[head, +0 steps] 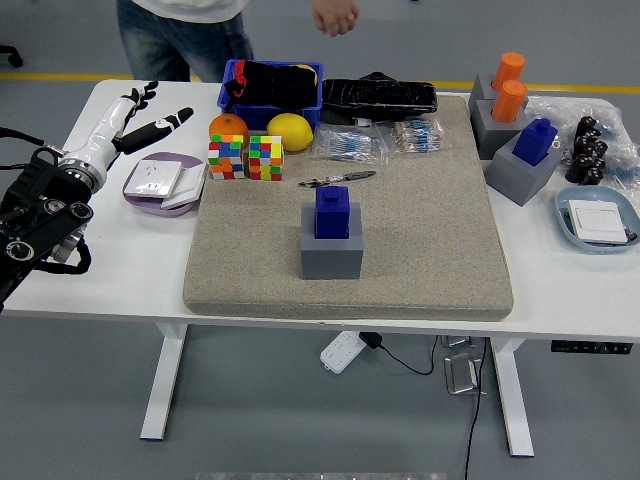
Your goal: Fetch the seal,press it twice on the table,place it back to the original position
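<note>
The left hand (pixel 135 115) is hovering over the table's (pixel 90 280) far-left corner, fingers spread and holding nothing; I am seeing bare white tabletop between its arm and the near edge. Just right of it a lilac dish (pixel 160 183) is sitting beside the mat's (pixel 420 270) left edge. Behind that edge I am reading two colour cubes (pixel 246 158), an orange (pixel 228 126), a lemon (pixel 289 131) and a blue bin (pixel 272 84). At mid-mat the blue seal (pixel 332 211) is standing upright in its grey holder (pixel 331 250), with open mat lying on every side; a pen (pixel 336 179) is lying just behind it. Beyond the mat's right edge, grey blocks are carrying two orange seals (pixel 508 85) and another blue seal (pixel 535 141); a pale tray (pixel 598 220) is resting near the table's right edge. A person's hand (pixel 335 16) is hanging beyond the far edge.
</note>
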Robot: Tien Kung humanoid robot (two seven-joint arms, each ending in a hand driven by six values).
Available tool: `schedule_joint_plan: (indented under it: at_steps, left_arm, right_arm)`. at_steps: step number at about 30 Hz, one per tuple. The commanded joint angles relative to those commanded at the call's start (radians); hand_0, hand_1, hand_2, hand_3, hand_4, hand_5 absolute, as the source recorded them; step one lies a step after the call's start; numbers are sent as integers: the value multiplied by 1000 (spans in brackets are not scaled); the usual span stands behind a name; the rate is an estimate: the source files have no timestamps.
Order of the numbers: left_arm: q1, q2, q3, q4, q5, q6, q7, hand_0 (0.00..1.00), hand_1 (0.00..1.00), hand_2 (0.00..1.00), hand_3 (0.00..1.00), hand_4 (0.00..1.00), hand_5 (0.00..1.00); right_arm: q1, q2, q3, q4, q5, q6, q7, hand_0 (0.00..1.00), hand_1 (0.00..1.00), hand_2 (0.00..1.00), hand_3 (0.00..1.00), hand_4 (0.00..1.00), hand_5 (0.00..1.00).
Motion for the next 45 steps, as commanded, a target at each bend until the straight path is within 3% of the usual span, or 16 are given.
schedule_joint_plan:
  at_steps: [6,19,45]
  left_arm:
    - [10,14,2,49,-43,1,-6,998,998,991,987,903,695]
    - [11,28,7,59,-37,-1,5,998,998,992,984,907,699]
    - [9,30,2,52,-28,-1,9,998,998,993,984,875,676]
  right_arm:
    - [3,0,-10,0,1,-1,-1,805,707,687,652,792,544]
    - [0,-3,-13,2,4,-1,-1,804,706,687,652,791,542]
    - [-3,2,4,2,4,2,0,804,706,689,651,789,542]
